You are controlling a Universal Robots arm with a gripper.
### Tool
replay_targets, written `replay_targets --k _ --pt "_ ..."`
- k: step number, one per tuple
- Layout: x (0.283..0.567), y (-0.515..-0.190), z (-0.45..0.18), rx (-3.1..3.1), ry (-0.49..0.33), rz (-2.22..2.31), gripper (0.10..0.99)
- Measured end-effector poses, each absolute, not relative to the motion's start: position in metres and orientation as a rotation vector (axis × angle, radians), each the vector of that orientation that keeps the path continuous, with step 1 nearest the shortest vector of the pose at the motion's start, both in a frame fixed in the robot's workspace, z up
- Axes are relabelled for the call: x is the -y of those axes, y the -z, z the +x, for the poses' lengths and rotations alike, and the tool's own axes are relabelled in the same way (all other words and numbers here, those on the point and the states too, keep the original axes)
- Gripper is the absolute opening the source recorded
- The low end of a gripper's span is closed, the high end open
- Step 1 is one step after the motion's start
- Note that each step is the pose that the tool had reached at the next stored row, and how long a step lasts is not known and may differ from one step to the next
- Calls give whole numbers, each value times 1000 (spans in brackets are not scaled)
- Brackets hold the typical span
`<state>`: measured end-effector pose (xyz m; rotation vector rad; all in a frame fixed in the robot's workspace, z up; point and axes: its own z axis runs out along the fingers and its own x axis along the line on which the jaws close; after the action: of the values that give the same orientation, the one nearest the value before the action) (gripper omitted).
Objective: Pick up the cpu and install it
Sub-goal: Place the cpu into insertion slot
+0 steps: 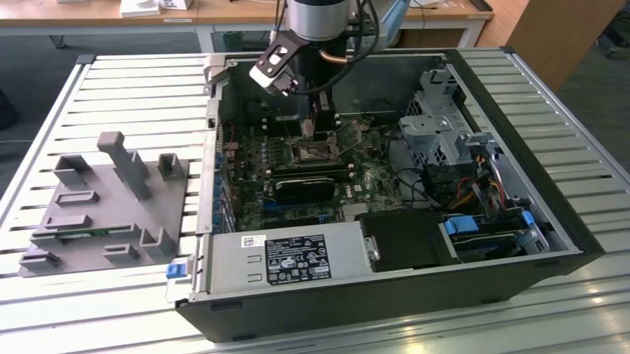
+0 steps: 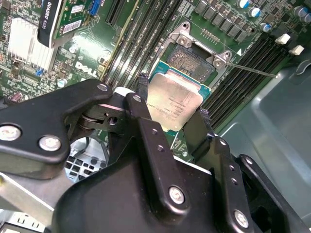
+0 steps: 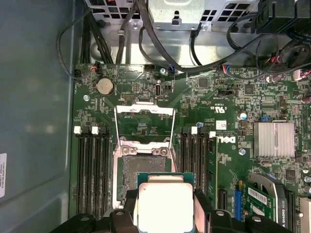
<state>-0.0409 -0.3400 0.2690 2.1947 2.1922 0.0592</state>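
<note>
Currently the gripper (image 2: pixel 172 100) is clamping the cpu (image 2: pixel 176 103) by opposite edges, hovering just above the motherboard's (image 3: pixel 194 99) open socket (image 2: pixel 192 58).

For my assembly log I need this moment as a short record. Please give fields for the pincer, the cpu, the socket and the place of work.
pincer: shut on the cpu, one finger on each of two opposite edges
cpu: metal top up, held over the motherboard, overlapping the socket's near edge
socket: open, contact field bare, retention frame swung up
cpu seated: not yet
place: inside the open computer case, which lies on a slatted table
</note>
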Motion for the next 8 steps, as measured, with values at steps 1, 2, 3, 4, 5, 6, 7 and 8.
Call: replay_targets --k 1,2,3,4,5,6,7,8 --pt "340 -269 -41 -2192 -59 2195 541" --pt "340 -268 -41 -2192 -59 2195 541" --pt "340 -268 -41 -2192 -59 2195 541" --pt "340 -267 -41 -2192 -59 2195 541" --pt "340 -267 -41 -2192 -59 2195 541" --pt "340 -266 -41 -2192 -59 2195 541" --pt "340 -266 -41 -2192 -59 2195 541" --pt "340 -265 -41 -2192 -59 2195 541"
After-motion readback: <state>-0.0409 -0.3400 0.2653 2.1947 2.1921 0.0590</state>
